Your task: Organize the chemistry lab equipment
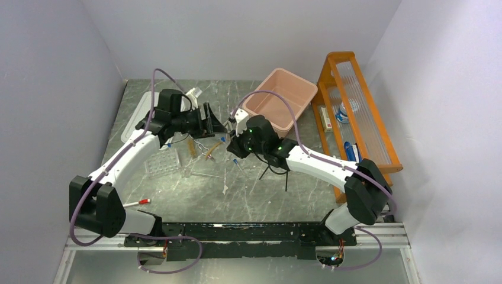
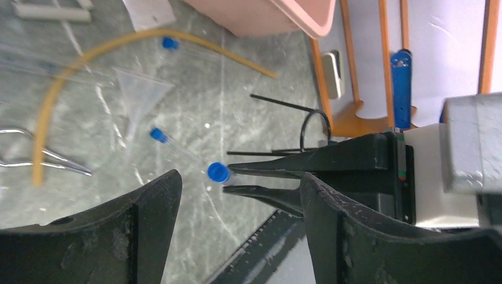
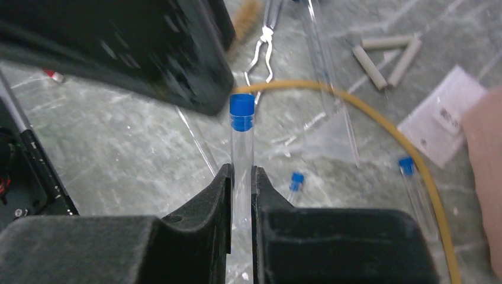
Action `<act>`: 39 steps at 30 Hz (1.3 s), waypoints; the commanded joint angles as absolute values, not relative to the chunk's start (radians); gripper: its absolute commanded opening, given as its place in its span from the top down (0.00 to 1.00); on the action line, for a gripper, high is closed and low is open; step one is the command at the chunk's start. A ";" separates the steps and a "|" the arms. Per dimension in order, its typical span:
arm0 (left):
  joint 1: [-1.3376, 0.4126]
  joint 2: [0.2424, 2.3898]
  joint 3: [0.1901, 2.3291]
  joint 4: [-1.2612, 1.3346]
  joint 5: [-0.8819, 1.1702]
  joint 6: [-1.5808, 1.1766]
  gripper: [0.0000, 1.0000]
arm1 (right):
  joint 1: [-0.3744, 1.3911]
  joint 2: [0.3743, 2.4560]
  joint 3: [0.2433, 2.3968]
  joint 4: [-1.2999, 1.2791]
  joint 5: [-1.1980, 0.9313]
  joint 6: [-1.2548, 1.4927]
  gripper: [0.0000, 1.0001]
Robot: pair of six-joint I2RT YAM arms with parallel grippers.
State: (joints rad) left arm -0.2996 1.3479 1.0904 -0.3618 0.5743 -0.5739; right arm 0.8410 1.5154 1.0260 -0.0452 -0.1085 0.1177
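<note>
My right gripper (image 3: 241, 173) is shut on a blue-capped clear tube (image 3: 241, 133) and holds it above the table, cap pointing away from the wrist. My left gripper (image 2: 237, 183) is open and empty, close in front of it. In the left wrist view the tube's cap (image 2: 218, 173) and the right fingers (image 2: 278, 167) show between the left jaws. From above, the left gripper (image 1: 218, 123) and the right gripper (image 1: 233, 147) nearly meet mid-table. On the table lie amber tubing (image 3: 379, 118), two more tubes (image 3: 296, 180) (image 3: 408, 171), metal tongs (image 3: 263, 41), a brown brush (image 3: 245, 18), white triangle pieces (image 3: 385, 56) and a black wire ring (image 2: 314, 127).
A pink bin (image 1: 281, 97) stands at the back, an orange wooden shelf (image 1: 355, 118) along the right. A clear rack (image 1: 163, 163) and a white tray (image 1: 139, 115) are on the left. A clear funnel (image 2: 139, 89) lies among the items. A red-capped marker (image 1: 136, 203) lies near front left.
</note>
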 commanded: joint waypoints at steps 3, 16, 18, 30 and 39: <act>-0.325 1.357 1.058 -0.302 0.705 -0.716 0.26 | 0.844 1.559 1.072 0.099 -0.251 0.012 0.90; -0.325 1.411 1.075 -0.457 0.620 -0.706 0.53 | 0.843 1.567 1.068 0.107 -0.265 -0.037 0.90; -0.324 1.427 1.095 -0.502 0.606 -0.689 0.58 | 0.844 1.567 1.065 0.109 -0.263 -0.037 0.90; -0.324 1.409 1.148 -0.527 0.577 -0.641 0.95 | 0.843 1.573 1.063 0.106 -0.255 -0.018 0.75; -0.324 1.260 1.118 -0.623 0.079 -0.504 0.95 | 0.842 1.559 1.054 0.096 -0.217 0.062 0.38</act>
